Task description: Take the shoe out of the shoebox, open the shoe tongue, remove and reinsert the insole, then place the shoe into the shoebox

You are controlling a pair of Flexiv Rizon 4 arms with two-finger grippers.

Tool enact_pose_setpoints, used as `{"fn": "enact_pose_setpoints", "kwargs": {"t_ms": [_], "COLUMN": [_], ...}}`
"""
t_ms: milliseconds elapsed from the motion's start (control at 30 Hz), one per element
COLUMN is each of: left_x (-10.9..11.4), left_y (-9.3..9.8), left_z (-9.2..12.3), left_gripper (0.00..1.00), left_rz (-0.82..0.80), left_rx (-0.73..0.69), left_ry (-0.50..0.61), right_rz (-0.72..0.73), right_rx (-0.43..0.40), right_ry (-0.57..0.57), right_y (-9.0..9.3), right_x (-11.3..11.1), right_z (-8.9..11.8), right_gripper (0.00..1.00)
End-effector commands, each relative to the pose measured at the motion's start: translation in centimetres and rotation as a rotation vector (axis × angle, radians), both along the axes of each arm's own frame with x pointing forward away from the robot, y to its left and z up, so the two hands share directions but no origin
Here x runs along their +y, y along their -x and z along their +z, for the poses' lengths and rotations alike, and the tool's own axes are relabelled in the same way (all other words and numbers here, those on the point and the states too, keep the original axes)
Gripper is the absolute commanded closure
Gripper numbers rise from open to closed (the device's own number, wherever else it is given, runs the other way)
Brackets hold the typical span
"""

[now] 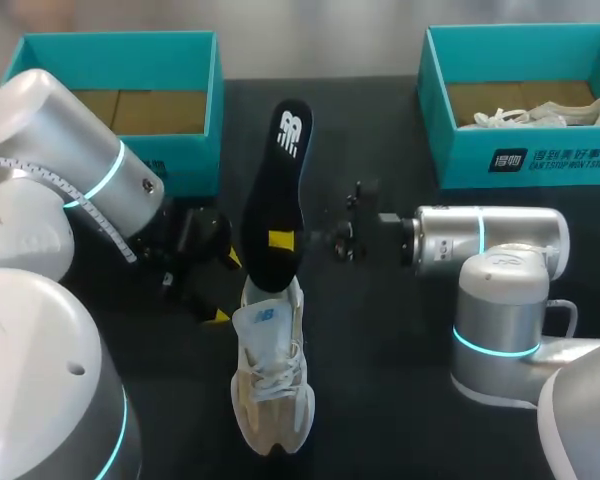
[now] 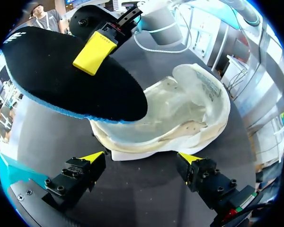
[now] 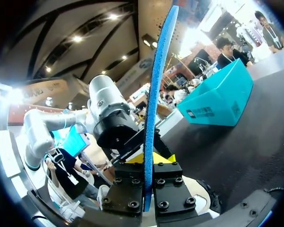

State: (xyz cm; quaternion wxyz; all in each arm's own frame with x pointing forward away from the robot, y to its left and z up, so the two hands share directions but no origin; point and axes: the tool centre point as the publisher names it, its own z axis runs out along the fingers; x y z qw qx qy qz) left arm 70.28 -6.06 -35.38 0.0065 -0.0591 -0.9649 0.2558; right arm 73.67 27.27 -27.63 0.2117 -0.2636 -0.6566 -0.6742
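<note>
The insole (image 1: 278, 190), clamped upright in the right end effector (image 1: 282, 240), stands over the heel opening of the shoe (image 1: 270, 390) and bars the way in from above. The left end effector (image 2: 141, 157), spread wide, crowds the heel's left side. Right of the shoe the bench (image 1: 380, 340) is bare; the left shoebox (image 1: 216, 100) is open on top
</note>
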Motion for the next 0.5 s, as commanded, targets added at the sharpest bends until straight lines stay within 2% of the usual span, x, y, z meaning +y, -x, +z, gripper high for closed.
{"fn": "enact_pose_setpoints", "kwargs": {"t_ms": [33,500], "left_x": [-0.03,-0.03], "left_y": [-0.04,-0.04], "left_z": [-0.10,-0.10], "left_gripper": [0.00,0.00], "left_rz": [-0.001,-0.001], "left_rx": [0.000,0.000], "left_ry": [0.000,0.000], "right_rz": [0.009,0.054], "right_rx": [-0.012,-0.089], "right_ry": [0.003,-0.003], "right_y": [0.15,-0.15], "right_x": [0.32,0.87], "right_z": [0.01,-0.62], "right_gripper": [1.00,1.00]}}
